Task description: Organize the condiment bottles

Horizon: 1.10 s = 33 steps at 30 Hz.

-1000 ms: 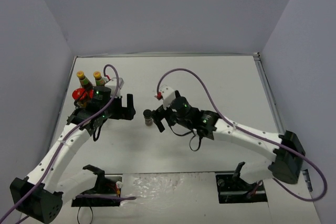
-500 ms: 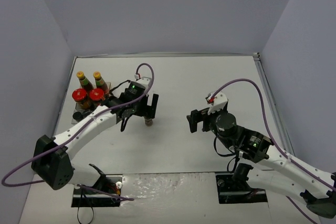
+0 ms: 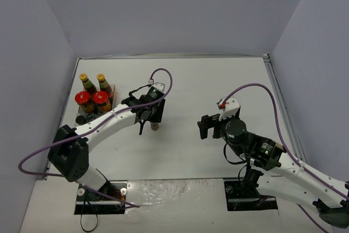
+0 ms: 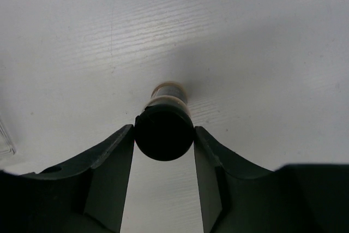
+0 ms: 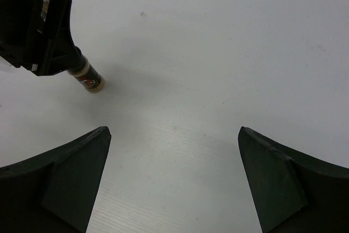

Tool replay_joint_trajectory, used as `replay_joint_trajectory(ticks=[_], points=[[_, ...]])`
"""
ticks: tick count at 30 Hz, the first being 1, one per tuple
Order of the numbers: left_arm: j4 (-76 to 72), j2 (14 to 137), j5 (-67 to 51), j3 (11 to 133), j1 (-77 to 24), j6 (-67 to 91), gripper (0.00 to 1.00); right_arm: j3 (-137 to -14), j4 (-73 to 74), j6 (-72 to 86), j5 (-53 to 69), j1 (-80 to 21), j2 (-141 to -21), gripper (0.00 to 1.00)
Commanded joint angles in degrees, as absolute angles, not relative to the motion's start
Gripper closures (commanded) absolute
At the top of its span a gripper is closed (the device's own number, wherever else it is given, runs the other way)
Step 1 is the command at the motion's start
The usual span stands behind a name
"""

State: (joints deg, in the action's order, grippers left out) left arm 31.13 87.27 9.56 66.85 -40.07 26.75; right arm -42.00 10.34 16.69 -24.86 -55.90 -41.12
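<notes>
A small black-capped spice jar (image 3: 155, 127) stands upright on the white table, right of the rack. My left gripper (image 3: 154, 114) is shut on it; in the left wrist view both fingers press the sides of its black cap (image 4: 163, 132). The right wrist view shows the same jar (image 5: 88, 78) under the left gripper's black body. My right gripper (image 3: 206, 126) hangs open and empty over bare table (image 5: 173, 135), well to the jar's right. Two tall yellow-capped sauce bottles (image 3: 86, 83) (image 3: 103, 84) and two red-lidded jars (image 3: 82, 99) (image 3: 99, 97) stand together at the far left.
The clear brownish rack (image 3: 82, 118) holds the bottles and jars near the left wall. Grey walls close the table on the left, back and right. Two dark recessed slots (image 3: 101, 195) (image 3: 251, 196) lie at the near edge by the arm bases. Purple cables loop over both arms.
My left gripper swung right from the rack to the spice jar and shut on its cap. My right arm drew back to the right, away from the jar, and stayed open.
</notes>
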Motion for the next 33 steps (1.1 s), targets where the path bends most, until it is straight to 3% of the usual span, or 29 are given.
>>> replay_joint_trajectory(ticks=[1,5,11,19,33], points=[[31.73,84.3,12.74,68.47,-40.34,28.74,0.68,-42.01,7.65,17.4,-27.07,-55.63,-41.75,0.0],[31.2,84.47,12.31,68.12,-40.34,28.92,0.74,-41.56,7.74,17.58,-26.98,-55.63,-41.22,0.0],[33.29,83.64,12.96,68.96,-40.18,29.24,1.0,-41.05,7.74,18.02,-26.62,-55.64,-39.62,0.0],[40.85,74.42,16.67,70.37,-33.16,27.3,1.0,-41.19,7.77,17.79,-26.19,-55.64,-39.63,0.0],[42.76,66.48,14.3,68.49,-9.84,19.33,1.0,-41.37,7.56,17.23,-25.58,-55.55,-40.4,0.0]])
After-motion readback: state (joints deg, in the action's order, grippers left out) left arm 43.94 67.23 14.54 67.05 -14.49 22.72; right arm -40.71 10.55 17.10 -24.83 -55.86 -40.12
